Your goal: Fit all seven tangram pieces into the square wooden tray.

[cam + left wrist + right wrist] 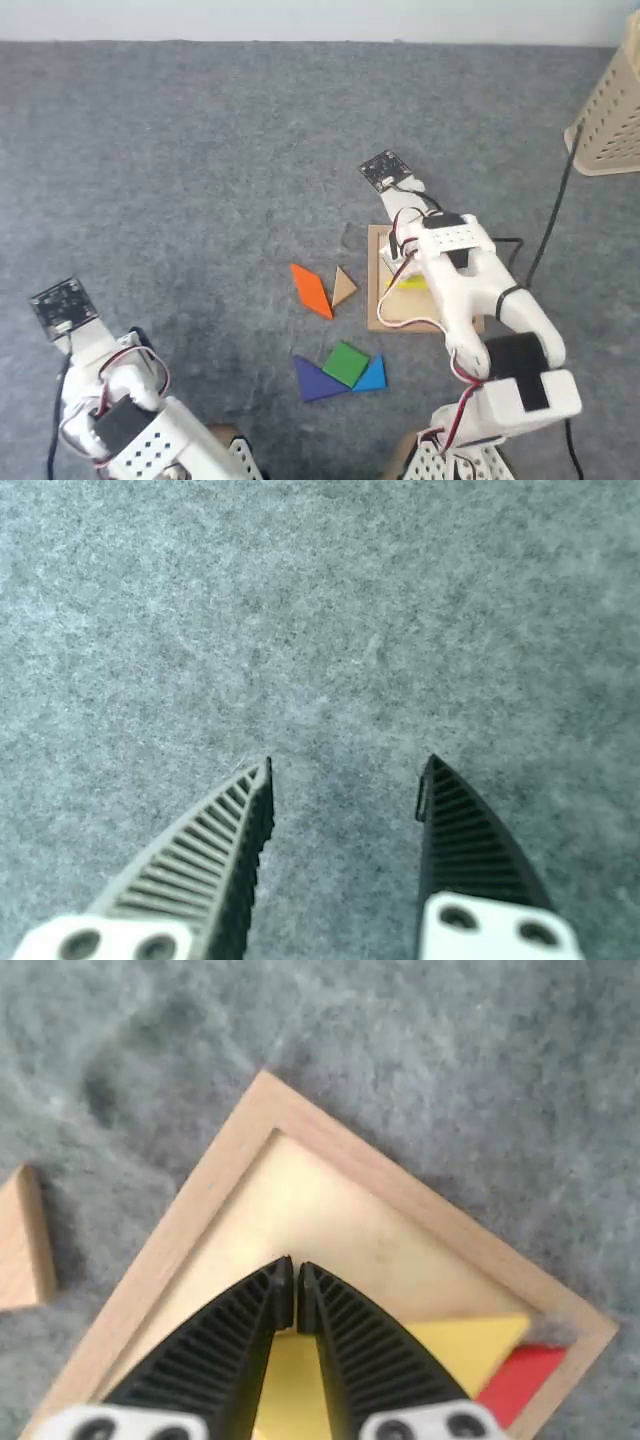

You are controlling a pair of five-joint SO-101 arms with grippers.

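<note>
The square wooden tray lies under my right gripper, which is shut with its tips just above the tray's bare floor. A yellow piece and a red piece lie inside the tray. On the carpet beside it are a tan triangle and an orange parallelogram. Closer to the arms' bases sit a green square, a purple triangle and a blue triangle. My left gripper is open over bare grey carpet, far from the pieces.
A beige perforated container stands at the far right edge. A black cable runs from the right arm past the tray. Grey carpet covers the whole table. The left arm rests at the near left corner.
</note>
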